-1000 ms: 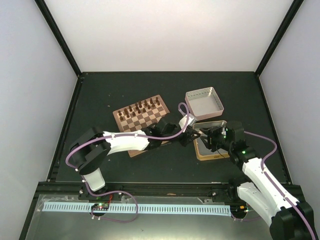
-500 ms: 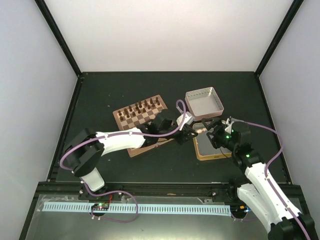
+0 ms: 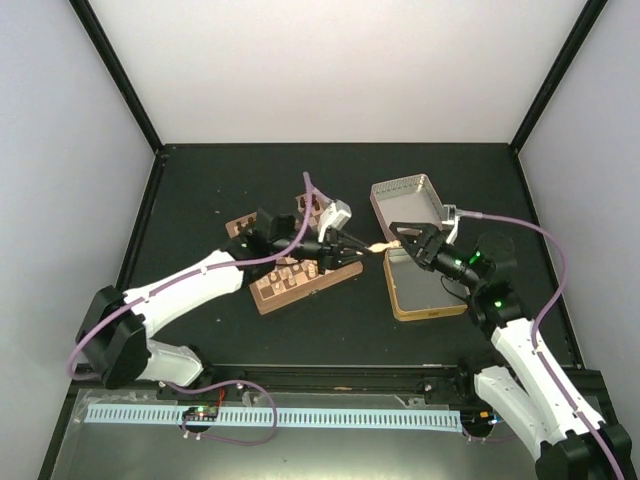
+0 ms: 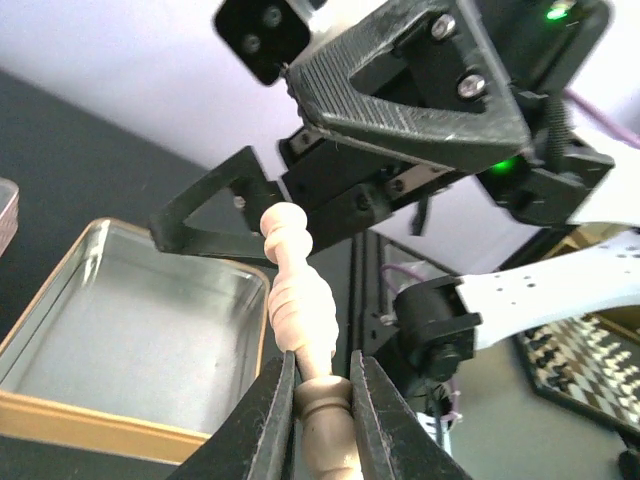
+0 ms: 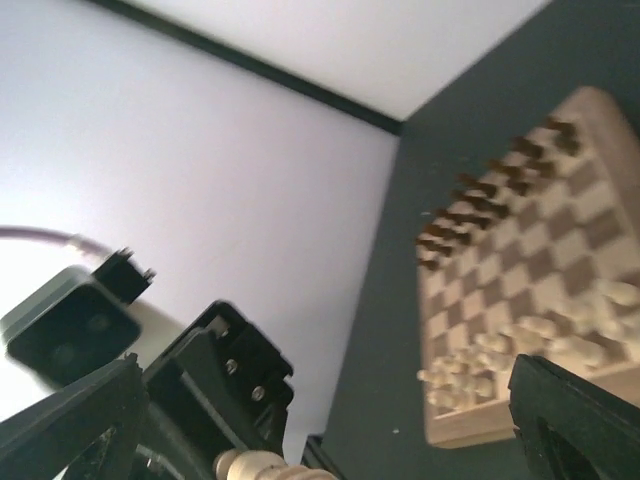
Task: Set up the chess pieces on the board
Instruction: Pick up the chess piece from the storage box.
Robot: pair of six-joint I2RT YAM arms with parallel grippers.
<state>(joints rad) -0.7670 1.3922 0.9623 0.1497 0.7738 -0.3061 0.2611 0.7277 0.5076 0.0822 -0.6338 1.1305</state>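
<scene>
My left gripper (image 3: 352, 246) (image 4: 322, 372) is shut on the base of a pale cream chess piece (image 3: 380, 245) (image 4: 300, 295), held level in the air between the board and the gold tin. My right gripper (image 3: 404, 236) (image 5: 325, 400) is open, its fingers (image 4: 400, 95) spread on either side of the piece's tip without touching it. The piece shows at the bottom edge of the right wrist view (image 5: 250, 466). The checkered board (image 3: 262, 299) (image 5: 440, 425) lies under my left arm, with cream pieces (image 3: 290, 280) on its near rows and dark pieces (image 5: 480, 190) on its far rows.
The gold tin (image 3: 425, 310) (image 4: 60, 415) lies open right of the board, under my right gripper. The pinkish-silver lid (image 3: 405, 200) sits just behind it. Black frame posts and pale walls ring the dark table.
My left gripper has pulled back from the tin toward the board and risen, with the cream piece in it. My right gripper has lifted off the tin and risen to the piece's tip.
</scene>
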